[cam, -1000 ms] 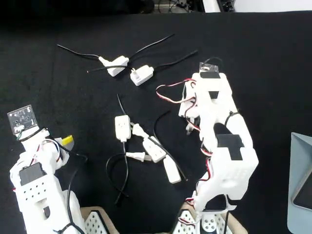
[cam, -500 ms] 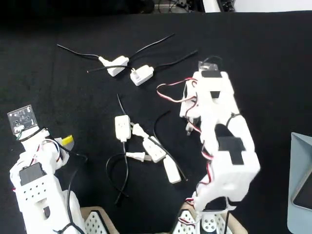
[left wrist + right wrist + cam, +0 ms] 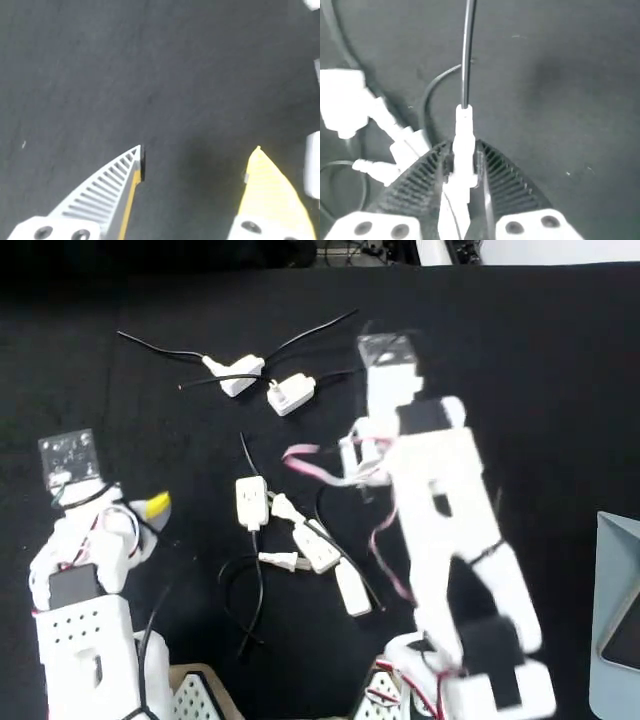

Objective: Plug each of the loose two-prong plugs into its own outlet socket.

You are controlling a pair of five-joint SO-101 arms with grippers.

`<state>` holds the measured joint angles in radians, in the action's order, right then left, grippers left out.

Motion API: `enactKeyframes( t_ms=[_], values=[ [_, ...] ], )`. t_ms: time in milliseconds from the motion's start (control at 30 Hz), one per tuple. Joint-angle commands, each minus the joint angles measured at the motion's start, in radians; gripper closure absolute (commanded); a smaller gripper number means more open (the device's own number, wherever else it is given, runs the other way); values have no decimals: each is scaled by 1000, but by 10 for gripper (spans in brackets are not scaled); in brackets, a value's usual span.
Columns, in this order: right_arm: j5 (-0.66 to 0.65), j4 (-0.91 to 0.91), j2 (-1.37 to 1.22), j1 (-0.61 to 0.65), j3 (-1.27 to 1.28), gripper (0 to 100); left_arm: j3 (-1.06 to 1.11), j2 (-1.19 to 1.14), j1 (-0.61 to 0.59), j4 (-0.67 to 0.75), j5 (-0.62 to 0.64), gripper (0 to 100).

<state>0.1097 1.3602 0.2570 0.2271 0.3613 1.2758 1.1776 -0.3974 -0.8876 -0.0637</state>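
A black table [image 3: 560,390] carries everything. The right arm [image 3: 440,490] lies stretched over its middle, pointing to the far side, and the left arm [image 3: 85,610] sits at the near left corner. A grey tray [image 3: 612,570] stands at the table's right edge, well apart from the cords. In the middle lies a cluster of white parts on black cords. It holds a socket block [image 3: 251,502], with a plug [image 3: 285,508] just beside it. A second socket block [image 3: 318,546] lies in line with that plug, though I cannot tell whether the two are joined. There is also a long block [image 3: 352,588] on the side nearer the right arm, and a small plug [image 3: 280,560] just beside the second socket block. On the far side an angled white piece [image 3: 240,373] and a squarish white piece [image 3: 292,394] lie near each other but apart, each trailing a cord. The right gripper [image 3: 464,146] has its jaws closed tight on a slim white connector [image 3: 463,117]. Its black cord [image 3: 466,50] runs straight out past the fingertips, and I cannot tell whether it is a plug or a socket. The left gripper [image 3: 198,150] hangs over bare cloth, jaws spread wide with nothing between them.
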Motion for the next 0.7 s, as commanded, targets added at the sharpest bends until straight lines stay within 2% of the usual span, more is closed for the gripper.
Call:
enactKeyframes(
  t_ms=[0, 367, 667],
  values=[
    [-9, -95, 156, 91, 87, 987, -142, 2, 96, 20, 44, 675],
    [-11, -425, 530, 351, 427, 987, -166, 0, 246, 187, 186, 676],
    [-11, -678, 723, 488, 644, 987, -81, 0, 272, 325, 215, 676]
  ],
)
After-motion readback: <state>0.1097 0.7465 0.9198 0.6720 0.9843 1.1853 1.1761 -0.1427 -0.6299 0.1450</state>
